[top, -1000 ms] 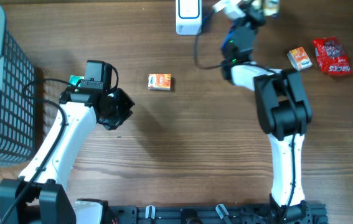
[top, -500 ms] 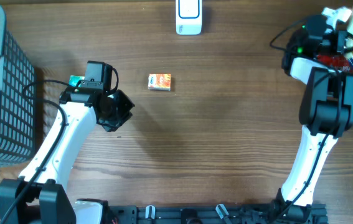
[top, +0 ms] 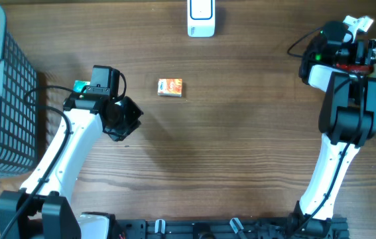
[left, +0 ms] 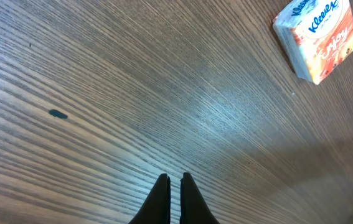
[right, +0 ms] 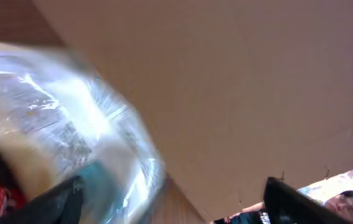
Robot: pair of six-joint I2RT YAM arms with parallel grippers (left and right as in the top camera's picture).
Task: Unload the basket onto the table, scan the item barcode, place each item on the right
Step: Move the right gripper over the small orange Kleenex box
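Holding left gripper (left: 175, 182) clenched above bench (left: 101, 74), near tissue pack (left: 318, 38); holding right gripper (right: 175, 186) released (blurred packet (right: 58, 112) alongside).

Open wood mid-table, obstacles around it
You can pass across the bare table (top: 227, 146); tissue pack (top: 170, 87), far scanner (top: 201, 18) and left basket (top: 2, 86) block.

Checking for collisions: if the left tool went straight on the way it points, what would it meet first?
Probably the bare wooden table; the left tool points at it, and the Kleenex tissue pack lies well off to the side.
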